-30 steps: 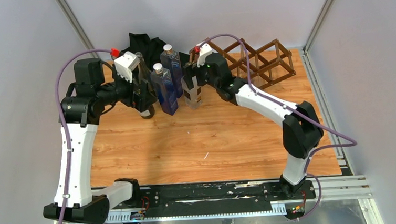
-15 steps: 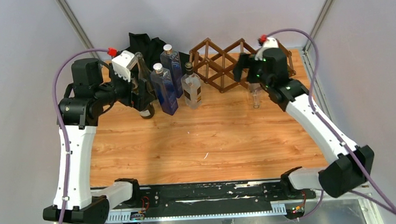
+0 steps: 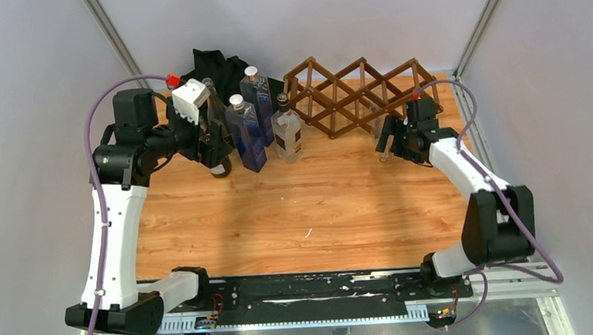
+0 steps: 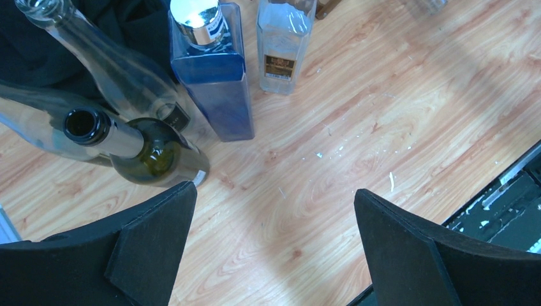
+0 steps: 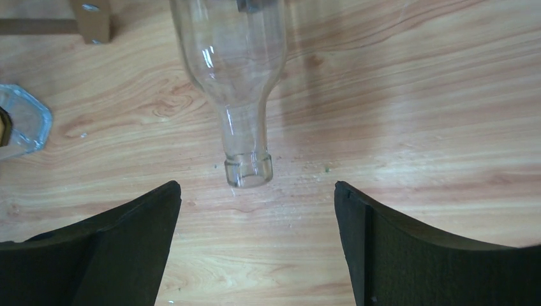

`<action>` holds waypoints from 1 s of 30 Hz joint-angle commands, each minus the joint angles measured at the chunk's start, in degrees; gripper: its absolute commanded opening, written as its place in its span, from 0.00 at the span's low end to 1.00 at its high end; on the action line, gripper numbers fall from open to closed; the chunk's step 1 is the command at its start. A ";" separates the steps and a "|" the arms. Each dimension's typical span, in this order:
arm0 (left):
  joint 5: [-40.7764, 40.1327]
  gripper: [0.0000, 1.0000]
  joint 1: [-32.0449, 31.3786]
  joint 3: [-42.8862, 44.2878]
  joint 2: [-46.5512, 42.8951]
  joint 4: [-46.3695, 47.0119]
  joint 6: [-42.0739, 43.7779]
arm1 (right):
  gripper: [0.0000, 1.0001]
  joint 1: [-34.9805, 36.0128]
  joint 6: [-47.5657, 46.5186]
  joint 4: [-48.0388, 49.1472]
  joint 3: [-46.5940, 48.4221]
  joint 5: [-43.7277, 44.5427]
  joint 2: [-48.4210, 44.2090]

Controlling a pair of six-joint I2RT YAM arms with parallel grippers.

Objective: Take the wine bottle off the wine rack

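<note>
A light wood-grain tabletop (image 3: 304, 206) is lying inside a white-walled enclosure. The wine rack (image 3: 362, 74) is standing at the far side, beyond the right gripper (image 5: 255, 236). That gripper is hanging released, its two dark fingers (image 5: 108, 248) spread wide and gripping nothing. Just ahead of it, the clear wine bottle (image 5: 236, 83) is pointing its neck straight back at the gripper. The bottle's mouth is sitting short of the gap between the fingers, and its body is running off the far edge of the wrist view, beside a rack foot. The left gripper (image 4: 274, 242) is also gaping wide over bare wood, with nothing in it. Ahead and to its left, an open-mouthed green bottle (image 4: 150, 153) is standing. A blue square bottle (image 4: 214, 76) and a clear labelled bottle (image 4: 284, 38) are standing farther ahead, with black cloth (image 4: 38, 51) behind them.
</note>
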 commanded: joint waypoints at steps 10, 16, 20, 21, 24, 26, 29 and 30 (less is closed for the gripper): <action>-0.97 1.00 0.29 -1.42 -2.47 -0.15 2.18 | 0.84 -1.74 1.17 3.24 6.35 -9.50 17.58; -1.28 1.00 0.31 -1.61 -2.51 -0.15 2.60 | 0.80 -2.25 0.98 4.32 6.83 -9.29 18.66; -1.22 1.00 0.31 -1.84 -2.42 -0.11 2.80 | 0.74 -2.28 1.63 10.33 1.10 -8.68 14.80; -1.23 1.00 0.31 -1.81 -2.28 -0.14 2.79 | 0.73 -2.24 1.65 11.90 -0.12 -8.00 13.84; -1.05 1.00 0.31 -1.74 -1.97 -0.14 2.65 | 0.70 -2.25 1.38 14.55 -1.69 -7.75 12.11; -1.07 1.00 0.31 -1.62 -1.93 -0.12 2.62 | 0.68 -2.20 1.12 14.93 -1.55 -7.78 12.06; -0.99 1.00 0.31 -1.40 -1.99 -0.14 2.53 | 0.64 -2.24 0.91 16.04 -1.54 -7.70 12.27; -0.98 1.00 0.31 -1.44 -1.98 -0.14 2.52 | 0.62 -2.20 0.79 16.89 -1.66 -7.80 12.37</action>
